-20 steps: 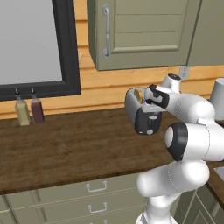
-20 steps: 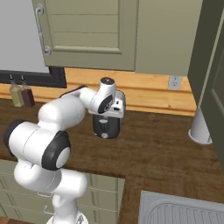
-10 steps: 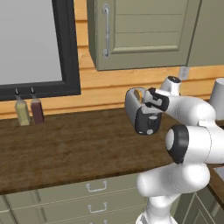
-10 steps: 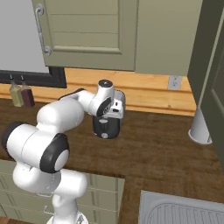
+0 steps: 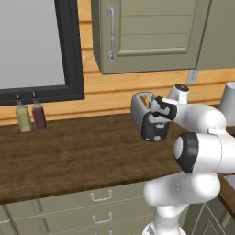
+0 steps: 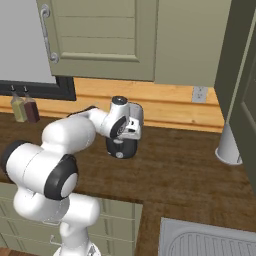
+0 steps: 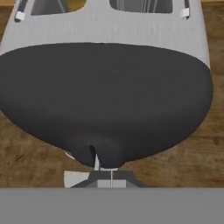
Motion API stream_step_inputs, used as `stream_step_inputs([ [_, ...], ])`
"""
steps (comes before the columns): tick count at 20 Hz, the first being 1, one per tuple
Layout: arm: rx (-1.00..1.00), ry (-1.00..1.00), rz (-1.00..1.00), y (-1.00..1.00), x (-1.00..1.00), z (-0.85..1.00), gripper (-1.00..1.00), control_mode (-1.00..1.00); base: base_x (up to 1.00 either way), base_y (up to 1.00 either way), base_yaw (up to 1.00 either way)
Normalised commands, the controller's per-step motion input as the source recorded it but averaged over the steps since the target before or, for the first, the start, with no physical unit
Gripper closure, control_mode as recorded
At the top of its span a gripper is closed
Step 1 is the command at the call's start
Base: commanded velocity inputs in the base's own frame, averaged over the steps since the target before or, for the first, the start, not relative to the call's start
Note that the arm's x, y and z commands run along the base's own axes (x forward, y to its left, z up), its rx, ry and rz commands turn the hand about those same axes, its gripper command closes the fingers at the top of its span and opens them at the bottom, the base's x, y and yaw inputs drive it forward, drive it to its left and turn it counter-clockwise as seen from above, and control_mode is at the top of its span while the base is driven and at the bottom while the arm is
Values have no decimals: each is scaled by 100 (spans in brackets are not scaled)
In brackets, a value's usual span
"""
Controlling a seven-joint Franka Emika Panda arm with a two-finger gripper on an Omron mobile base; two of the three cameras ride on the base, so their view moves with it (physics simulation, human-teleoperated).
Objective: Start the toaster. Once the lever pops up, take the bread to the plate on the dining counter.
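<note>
Hand view looks down the closed gripper (image 7: pixel 104 173), whose two dark finger tips sit pressed together with nothing between them, right at the lower end of the toaster (image 7: pixel 105 96). The toaster's black rounded side bulges just beyond the tips, and past it runs the silver-grey top with two slots; a bit of tan shows in the left slot, probably the bread (image 7: pixel 75 4), though too little is visible to be sure. Whether the tips touch the lever cannot be told.

From the left base view, the white arm reaches forward over the wood-topped counter (image 5: pixel 69 156) to the toaster (image 5: pixel 143 114), which stands upright toward the back of the counter, and the gripper (image 5: pixel 156 120) is against the toaster's near end. An orange-tan slice edge (image 5: pixel 145 100) peeks from the top slot. In the right base view the hand covers most of the toaster (image 6: pixel 121 148), leaving its black lower part showing.

Farther back and to the left, two small bottles (image 5: pixel 30 116) stand side by side against the wooden wall, below a dark-framed window (image 5: pixel 41 46). A green-grey wall cabinet (image 5: pixel 147 32) hangs above the toaster, and a wall socket (image 6: pixel 199 93) sits to the right.
</note>
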Motion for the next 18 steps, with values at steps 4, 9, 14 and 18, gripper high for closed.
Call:
stream_step_inputs([
  [4, 0, 0, 0, 3, -30, -49, 100, -100, 0, 0, 0],
  [9, 0, 5, 0, 7, 0, -47, 100, -100, 0, 0, 0],
  [14, 0, 1, 0, 3, 0, -29, 100, -100, 0, 0, 0],
  [18, 0, 0, 0, 0, 0, -16, 100, -100, 0, 0, 0],
])
